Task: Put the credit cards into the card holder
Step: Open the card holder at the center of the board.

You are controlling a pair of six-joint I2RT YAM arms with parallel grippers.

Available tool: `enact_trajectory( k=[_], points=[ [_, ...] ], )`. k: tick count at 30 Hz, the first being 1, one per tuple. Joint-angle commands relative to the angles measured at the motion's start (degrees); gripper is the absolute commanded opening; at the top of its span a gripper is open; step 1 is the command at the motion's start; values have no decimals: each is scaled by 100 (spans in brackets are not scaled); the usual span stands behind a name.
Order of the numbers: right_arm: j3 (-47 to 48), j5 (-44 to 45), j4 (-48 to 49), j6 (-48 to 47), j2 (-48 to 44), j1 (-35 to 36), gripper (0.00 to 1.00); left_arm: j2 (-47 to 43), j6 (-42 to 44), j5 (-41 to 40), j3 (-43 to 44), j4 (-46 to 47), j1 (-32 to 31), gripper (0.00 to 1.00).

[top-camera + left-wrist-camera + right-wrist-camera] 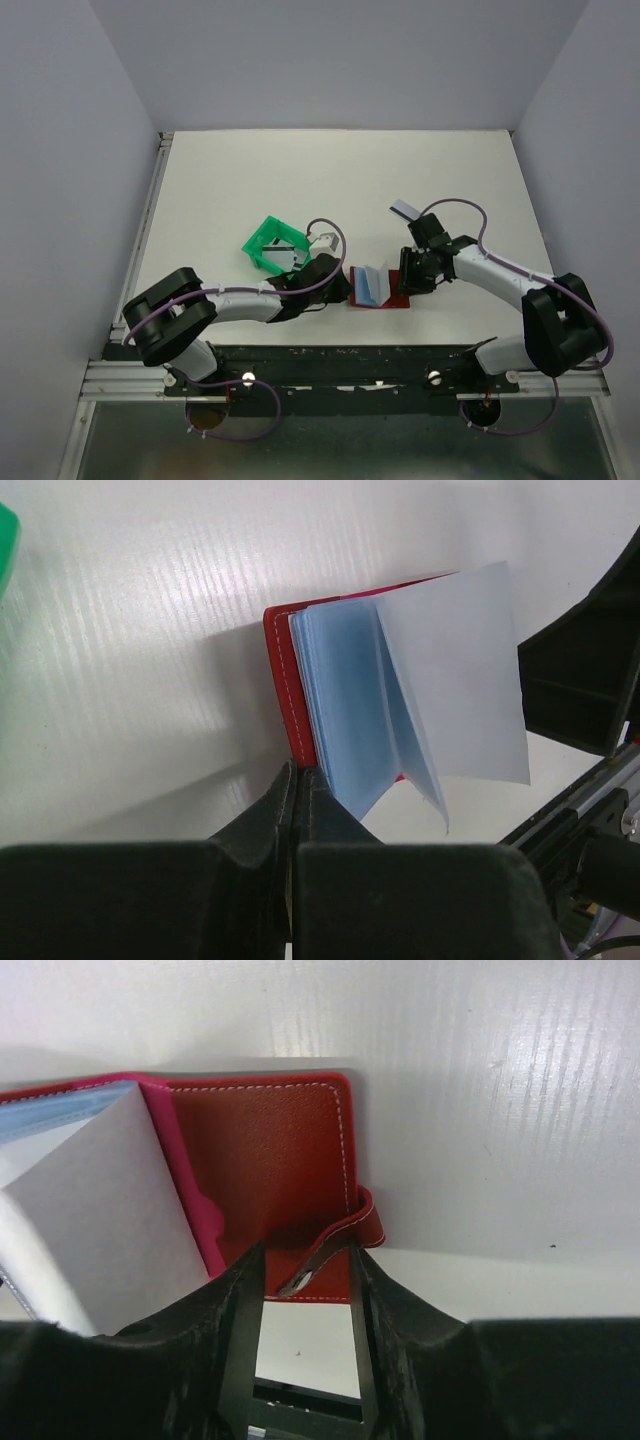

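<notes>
The card holder (378, 287) lies open on the table between my two grippers, dark red outside with pale blue leaves (350, 700) standing up. My left gripper (299, 771) is shut on the near edge of its left red cover (282, 680). At the holder's right side, my right gripper (305, 1255) stands open, with the holder's red strap (335, 1245) loose between its fingers, over the right cover (260, 1150). One credit card (403, 209), pale grey with a dark stripe, lies on the table behind the right gripper. Another card (283, 251) shows inside the green tray.
A green plastic tray (262, 238) stands left of the holder, just behind my left arm; its corner shows in the left wrist view (5, 540). The right arm's black body (580, 670) fills the right edge of that view. Grey walls enclose the white table.
</notes>
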Motion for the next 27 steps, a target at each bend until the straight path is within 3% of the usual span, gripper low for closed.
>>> enact_trajectory(
  k=[1, 11, 16, 27],
  points=[
    [-32, 7, -33, -77, -294, 8, 51, -126, 88, 101, 178, 150, -25, 2],
    [329, 754, -658, -252, -1436, 16, 61, -21, 185, 277, 415, 185, -16, 0],
    [232, 396, -394, -446, -1999, 8, 63, -21, 360, 444, 661, 203, -25, 0],
    [30, -730, 203, -437, -1965, 16, 63, 375, 466, 769, 1040, 246, -25, 0]
  ],
)
